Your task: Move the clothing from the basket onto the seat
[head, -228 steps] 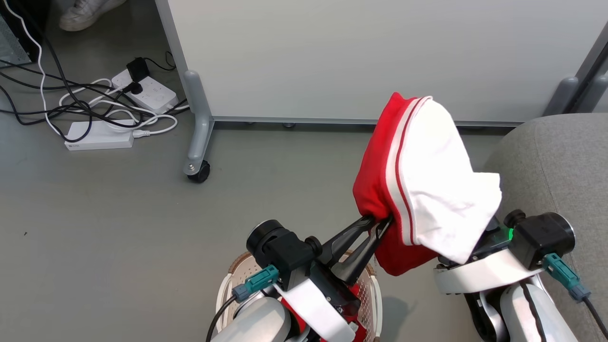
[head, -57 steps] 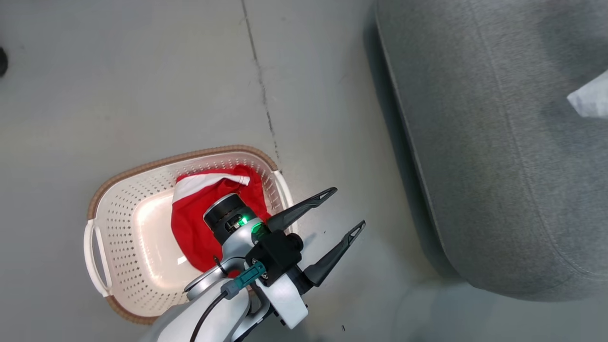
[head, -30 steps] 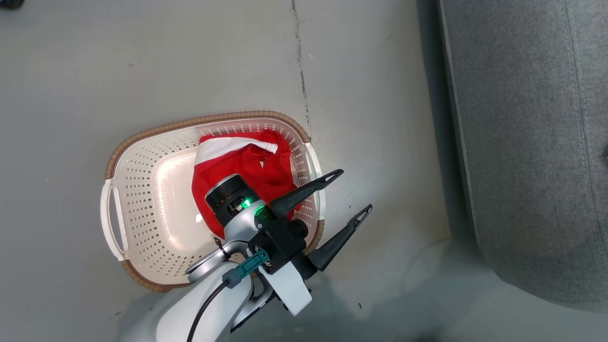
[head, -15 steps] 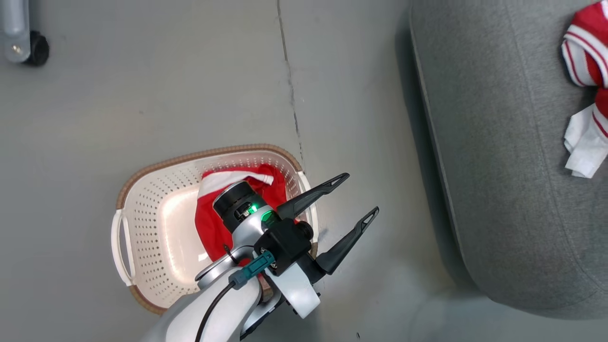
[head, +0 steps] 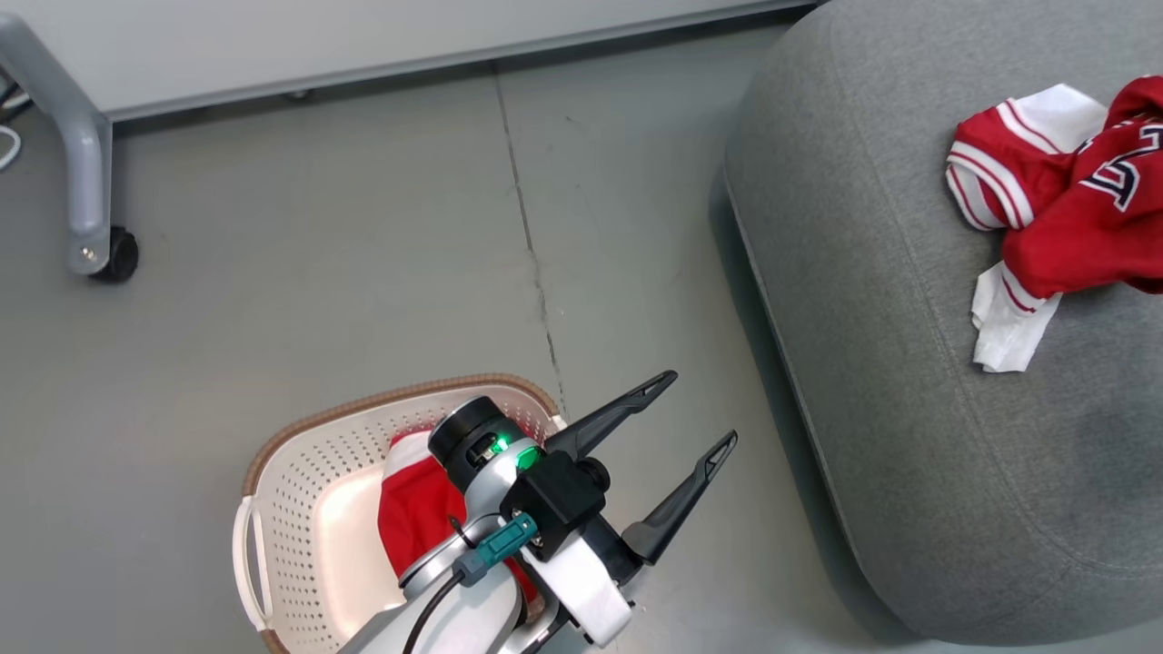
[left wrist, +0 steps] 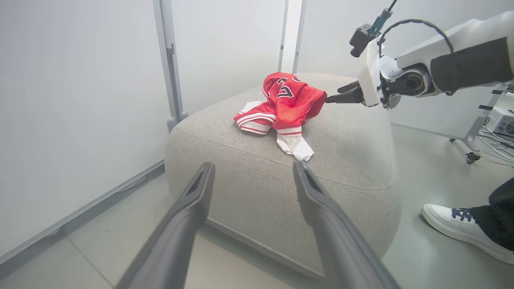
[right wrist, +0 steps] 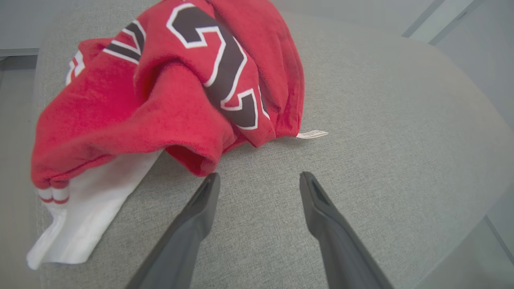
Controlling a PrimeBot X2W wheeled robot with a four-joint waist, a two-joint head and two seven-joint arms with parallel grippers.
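Observation:
One piece of red and white clothing (head: 1072, 218) lies crumpled on the grey seat (head: 863, 363). My right gripper (right wrist: 260, 176) is open just in front of that clothing (right wrist: 160, 100), low over the seat (right wrist: 381, 120), with nothing between its fingers. More red clothing (head: 409, 518) lies in the cream basket (head: 300, 472) on the floor, partly hidden by my left arm. My left gripper (head: 701, 407) is open and empty beside the basket's right end, pointing at the seat (left wrist: 341, 152). In the left wrist view, the left gripper (left wrist: 253, 164) faces the clothing (left wrist: 289, 100) and my right gripper (left wrist: 341, 94).
A white partition panel on a grey castor leg (head: 91, 182) stands behind the basket. A person's white shoe (left wrist: 453, 224) rests on the floor to the right of the seat. Cables and a small white box (left wrist: 498, 120) lie further back there.
The head camera has turned and lifted, so the seat and the garment on it fill more of the picture. The garment, earlier carried on my right arm, lies on the seat. My left gripper has opened.

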